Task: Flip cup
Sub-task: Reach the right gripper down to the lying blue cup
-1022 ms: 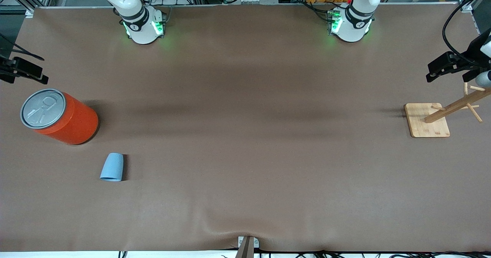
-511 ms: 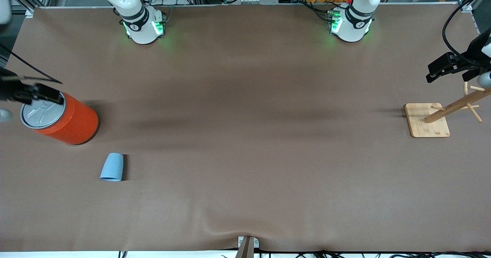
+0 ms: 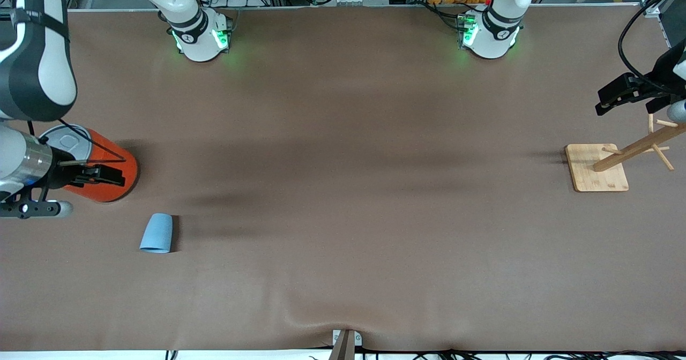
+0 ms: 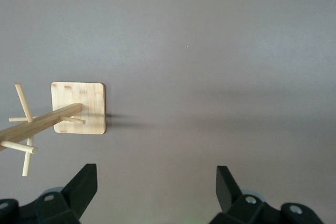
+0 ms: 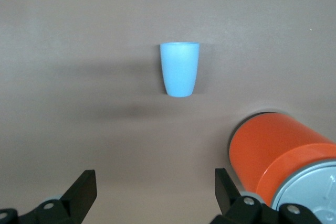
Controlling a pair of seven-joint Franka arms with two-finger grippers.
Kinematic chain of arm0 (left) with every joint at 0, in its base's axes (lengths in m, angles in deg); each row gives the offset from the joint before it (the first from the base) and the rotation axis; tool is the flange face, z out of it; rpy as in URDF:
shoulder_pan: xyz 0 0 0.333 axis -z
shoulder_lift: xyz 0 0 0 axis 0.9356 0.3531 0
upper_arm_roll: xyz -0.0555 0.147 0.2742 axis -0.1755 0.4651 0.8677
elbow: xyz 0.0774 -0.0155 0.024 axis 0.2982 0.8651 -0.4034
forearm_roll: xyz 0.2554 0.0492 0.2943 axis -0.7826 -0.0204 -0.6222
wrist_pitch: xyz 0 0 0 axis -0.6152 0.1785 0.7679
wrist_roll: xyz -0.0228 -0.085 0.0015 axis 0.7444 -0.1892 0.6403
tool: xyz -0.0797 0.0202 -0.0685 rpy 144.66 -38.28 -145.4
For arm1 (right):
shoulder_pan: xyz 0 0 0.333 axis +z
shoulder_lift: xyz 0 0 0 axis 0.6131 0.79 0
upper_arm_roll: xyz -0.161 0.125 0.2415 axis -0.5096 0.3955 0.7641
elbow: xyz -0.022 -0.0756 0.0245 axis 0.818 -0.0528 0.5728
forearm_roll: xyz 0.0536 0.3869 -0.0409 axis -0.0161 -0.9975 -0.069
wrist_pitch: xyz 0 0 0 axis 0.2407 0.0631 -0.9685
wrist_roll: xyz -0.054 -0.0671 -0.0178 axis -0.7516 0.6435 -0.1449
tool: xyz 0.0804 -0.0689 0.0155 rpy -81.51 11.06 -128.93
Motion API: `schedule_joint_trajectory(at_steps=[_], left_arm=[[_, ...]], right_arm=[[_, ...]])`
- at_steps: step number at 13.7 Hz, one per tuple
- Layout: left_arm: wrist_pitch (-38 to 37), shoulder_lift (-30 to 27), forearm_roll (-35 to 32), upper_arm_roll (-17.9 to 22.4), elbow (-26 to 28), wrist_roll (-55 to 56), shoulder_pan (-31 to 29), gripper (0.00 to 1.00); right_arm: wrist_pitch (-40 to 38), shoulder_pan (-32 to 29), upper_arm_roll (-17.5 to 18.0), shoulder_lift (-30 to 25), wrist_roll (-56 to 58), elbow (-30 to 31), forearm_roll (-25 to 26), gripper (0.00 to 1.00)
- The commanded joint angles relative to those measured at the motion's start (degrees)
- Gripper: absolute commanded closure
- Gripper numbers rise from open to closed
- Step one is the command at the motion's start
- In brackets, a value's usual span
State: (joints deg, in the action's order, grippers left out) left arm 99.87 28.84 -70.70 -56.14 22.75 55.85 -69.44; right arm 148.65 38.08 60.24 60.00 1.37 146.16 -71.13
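Observation:
The small light-blue cup [image 3: 156, 233] seems to lie on its side on the brown table, wide end nearer the front camera, nearer that camera than the orange can [image 3: 110, 170]. It also shows in the right wrist view [image 5: 179, 69], with the can beside it [image 5: 273, 153]. My right gripper [image 3: 113, 178] is open and empty, up in the air over the can's side, apart from the cup; in its own view the can is right by its fingers and the cup ahead. My left gripper [image 3: 608, 102] is open and empty and waits over the left arm's end of the table [image 4: 156, 178].
A wooden peg rack on a square base [image 3: 597, 167] stands at the left arm's end, under the left gripper; it also shows in the left wrist view [image 4: 79, 107]. The can has a silver pull-tab top [image 3: 67, 135]. The table cover wrinkles at the front edge [image 3: 300, 317].
My right arm has swung in from the table's edge and come over the orange can, closer to the cup. The cup, the can and the left arm have not moved.

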Motion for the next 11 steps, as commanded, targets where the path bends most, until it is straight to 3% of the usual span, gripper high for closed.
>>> schedule_joint_trajectory(at_steps=[1, 11], left_arm=[[-1.02, 0.18, -0.21, -0.2, -1.14, 0.11, -0.15, 0.0], [-2.25, -0.87, -0.12, 0.24, -0.97, -0.24, -0.41, 0.0]], right_arm=[[2.09, -1.66, 0.19, 1.95, 1.16, -0.73, -1.39, 0.0], [21.51, -2.72, 0.1, 16.55, 6.7, 1.29, -1.04, 0.0]])
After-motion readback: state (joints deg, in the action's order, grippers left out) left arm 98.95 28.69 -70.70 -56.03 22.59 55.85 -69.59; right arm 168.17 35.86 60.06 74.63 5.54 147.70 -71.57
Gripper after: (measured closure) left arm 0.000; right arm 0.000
